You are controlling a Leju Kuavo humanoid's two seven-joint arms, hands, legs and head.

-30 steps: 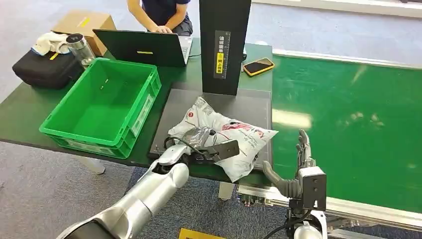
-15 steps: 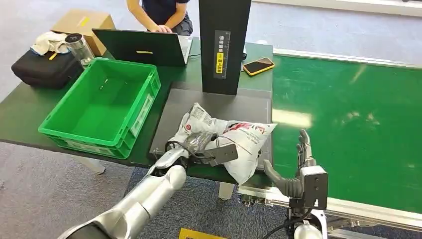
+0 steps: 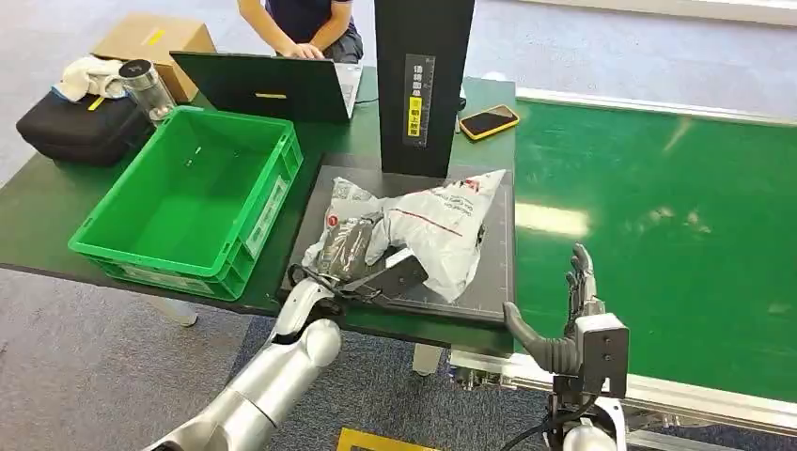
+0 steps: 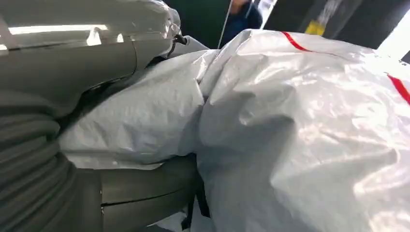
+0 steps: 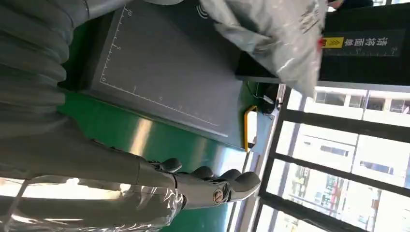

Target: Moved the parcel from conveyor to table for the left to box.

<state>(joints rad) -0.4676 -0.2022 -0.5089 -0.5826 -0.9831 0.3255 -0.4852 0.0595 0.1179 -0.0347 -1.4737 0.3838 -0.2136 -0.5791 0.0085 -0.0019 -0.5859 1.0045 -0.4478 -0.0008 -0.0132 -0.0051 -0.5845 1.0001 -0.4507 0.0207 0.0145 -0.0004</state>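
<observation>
- The parcel (image 3: 428, 225), a crumpled white plastic mailer with red print, is over the dark grey mat (image 3: 489, 282) on the bench (image 3: 47, 202), in front of the black upright column (image 3: 423, 85).
- Its long axis runs slantwise across the mat: the near end, by the left hand, points toward the robot and the green crate (image 3: 188, 202); the far corner points away toward the column and the conveyor (image 3: 658, 207) side.
- The left hand (image 3: 352, 258) holds the parcel at its near end, the plastic bunched around the fingers; in the left wrist view the white bag (image 4: 290, 135) presses right against the hand (image 4: 87, 159).
- Whether the parcel's far end rests on the mat or hangs just above it cannot be told.
- The right hand (image 3: 573, 315) stands apart from the parcel at the near edge of the green conveyor, fingers straight and spread, holding nothing; the right wrist view shows it (image 5: 193, 186) the same way.
- The green crate sits on the bench just beside the mat, on the robot's left.
- A phone in a yellow case (image 3: 488, 122) lies on the bench past the column, and a person (image 3: 305, 23) sits at a laptop (image 3: 273, 86) on the far side.
</observation>
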